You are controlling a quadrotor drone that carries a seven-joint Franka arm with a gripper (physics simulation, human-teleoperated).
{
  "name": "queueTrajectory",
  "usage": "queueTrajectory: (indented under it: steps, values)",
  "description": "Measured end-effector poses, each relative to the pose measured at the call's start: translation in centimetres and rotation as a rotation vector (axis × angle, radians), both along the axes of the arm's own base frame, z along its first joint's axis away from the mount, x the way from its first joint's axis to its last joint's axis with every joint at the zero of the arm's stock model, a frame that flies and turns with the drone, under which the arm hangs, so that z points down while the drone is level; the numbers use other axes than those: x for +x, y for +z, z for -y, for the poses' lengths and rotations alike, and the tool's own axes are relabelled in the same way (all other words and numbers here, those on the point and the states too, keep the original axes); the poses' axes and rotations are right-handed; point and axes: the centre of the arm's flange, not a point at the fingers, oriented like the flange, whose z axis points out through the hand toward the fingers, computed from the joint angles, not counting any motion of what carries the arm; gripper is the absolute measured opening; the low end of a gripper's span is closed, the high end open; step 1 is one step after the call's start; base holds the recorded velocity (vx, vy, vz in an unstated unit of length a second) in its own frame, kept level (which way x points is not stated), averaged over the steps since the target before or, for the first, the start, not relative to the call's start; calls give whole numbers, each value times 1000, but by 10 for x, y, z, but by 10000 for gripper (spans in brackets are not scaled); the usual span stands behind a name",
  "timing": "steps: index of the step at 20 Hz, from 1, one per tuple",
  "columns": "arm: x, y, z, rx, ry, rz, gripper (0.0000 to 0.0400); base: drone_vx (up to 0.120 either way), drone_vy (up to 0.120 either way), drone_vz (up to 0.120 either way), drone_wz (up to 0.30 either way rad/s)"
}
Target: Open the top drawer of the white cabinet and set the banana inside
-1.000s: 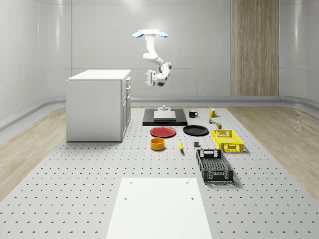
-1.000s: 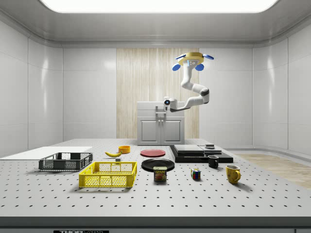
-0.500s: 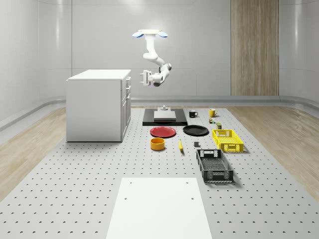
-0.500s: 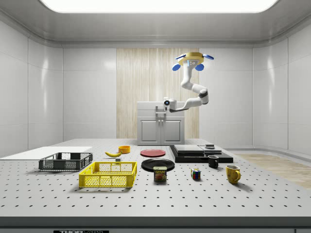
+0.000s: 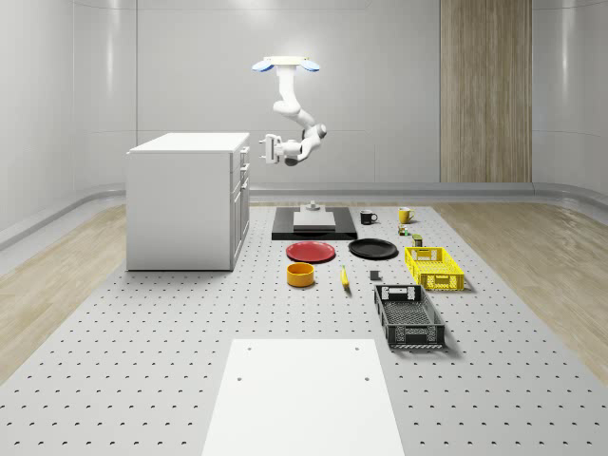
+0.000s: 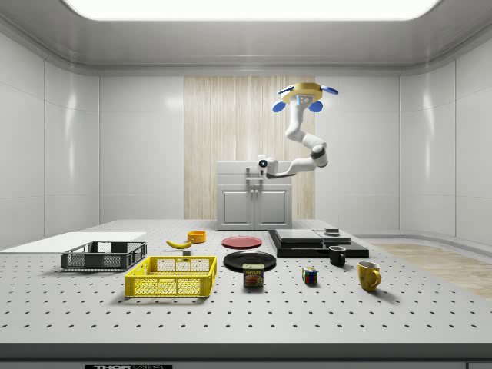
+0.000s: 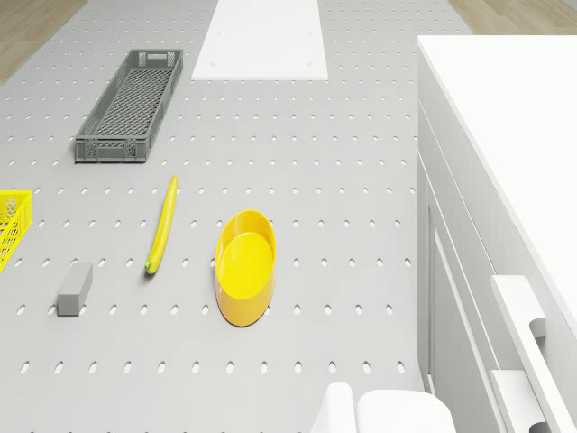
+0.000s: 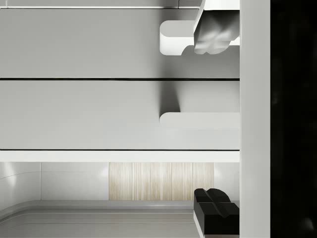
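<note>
Grey perforated table top, pale-walled room. White cabinet (image 5: 188, 199) stands at the whole-scene view's left, top drawer (image 5: 243, 153) not yet opened; its rigid bar handle looks like the hold point. Banana (image 5: 344, 276) lies on the table beside the yellow bowl (image 5: 300, 275): light, soft, bruisable. Drone (image 5: 286, 66) hovers; gripper (image 5: 266, 149) near the drawer front, finger spacing cannot be told.

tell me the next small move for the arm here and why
Probably ease the end effector the last bit toward the white cabinet until it meets the top drawer's handle. The drone hovers beside the cabinet, the end effector sits level with the top drawer but short of its front, the drawer looks closed, and the banana lies on the table.
</note>
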Motion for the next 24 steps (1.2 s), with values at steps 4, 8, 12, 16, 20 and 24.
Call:
queueTrajectory:
  steps: [4,8,12,16,20,24]
  values:
    - [16,0,-9,0,0,0,400,0,0,0,0]
    - [33,0,-15,0,0,0,400,0,0,0,0]
    - [43,0,-29,0,0,0,400,0,0,0,0]
    - [47,0,-47,1,1,0,400,0,0,0,0]
    - [50,0,-63,1,1,0,400,0,0,0,0]
    - [51,3,-72,1,1,0,400,0,0,0,0]
